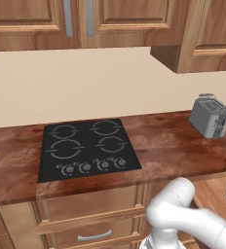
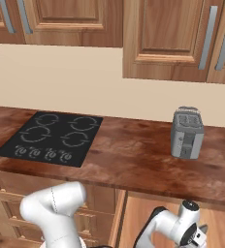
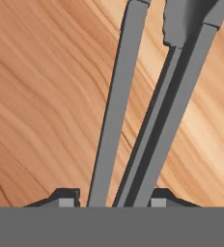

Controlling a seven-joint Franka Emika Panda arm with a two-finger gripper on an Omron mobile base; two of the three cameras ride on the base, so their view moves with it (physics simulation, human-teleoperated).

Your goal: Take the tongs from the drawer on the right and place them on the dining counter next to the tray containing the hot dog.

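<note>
Tongs (image 3: 133, 120) in the hand view: two grey arms running from the bottom edge up to the top, spreading apart toward the top, lying on the pale wood drawer (image 3: 41, 96) floor. Gripper (image 3: 113, 200) tips just outside both arms at bottom centre; cannot tell whether clamped. Toaster (image 1: 210, 116) at right on the stovetop counter (image 1: 173, 146).

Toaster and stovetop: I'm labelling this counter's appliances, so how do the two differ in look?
The toaster is a silver-grey box standing upright on the counter; the stovetop is a flat black panel set flush into it. The toaster has slots on top; the stovetop shows four ring burners and a row of knobs. Both are on the same wood counter.
</note>
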